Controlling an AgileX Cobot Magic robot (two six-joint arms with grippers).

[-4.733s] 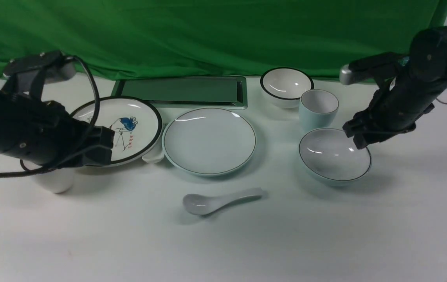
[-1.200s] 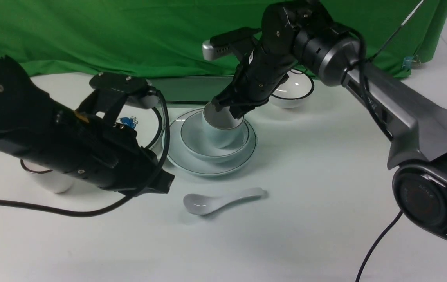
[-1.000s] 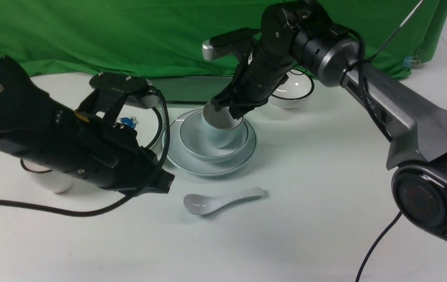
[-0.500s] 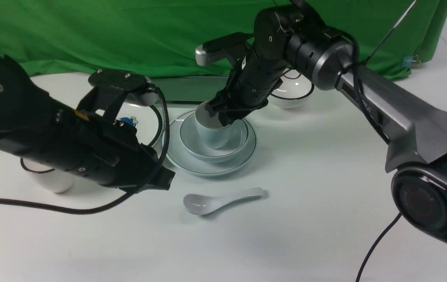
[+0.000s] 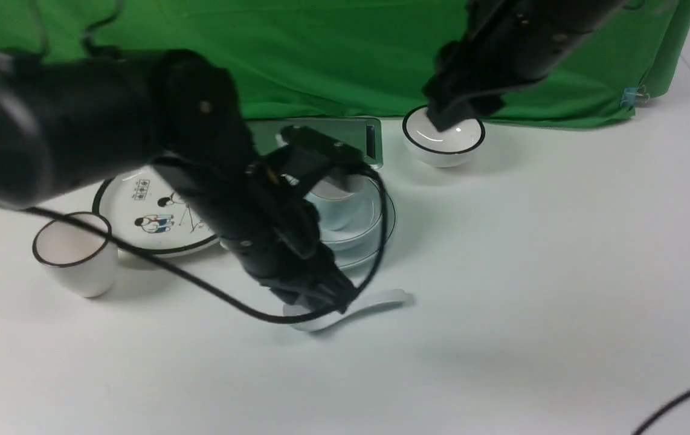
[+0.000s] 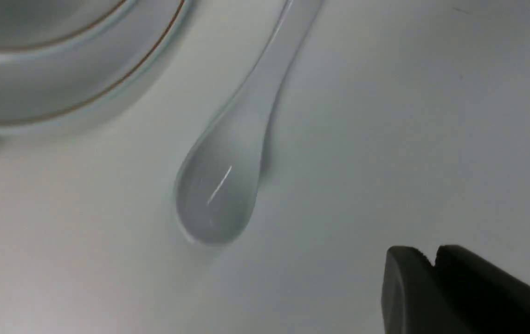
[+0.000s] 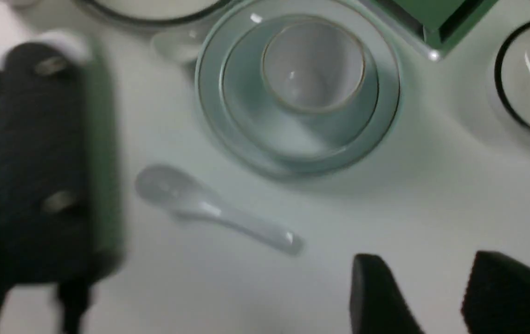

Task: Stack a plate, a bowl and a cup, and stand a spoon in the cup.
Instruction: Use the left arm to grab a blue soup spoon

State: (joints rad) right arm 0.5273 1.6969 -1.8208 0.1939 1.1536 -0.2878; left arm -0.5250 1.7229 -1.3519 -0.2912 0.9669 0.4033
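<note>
The pale blue cup stands in the pale blue bowl, and the bowl rests on the plate. In the front view the left arm covers most of this stack; the cup and the plate's right rim show. The white spoon lies flat on the table beside the plate, its handle pointing right. My left gripper hovers low beside the spoon's bowl, jaws together, holding nothing. My right gripper is open and empty, raised high at the back right.
A cartoon plate and a dark-rimmed white cup sit on the left. A black-rimmed bowl stands at the back right, under the right arm. A green flat box lies behind the stack. A second small spoon rests between the two plates.
The right gripper let go of the cup, opened and lifted away to the back right. The left arm swung right across the stack, down to the spoon.
</note>
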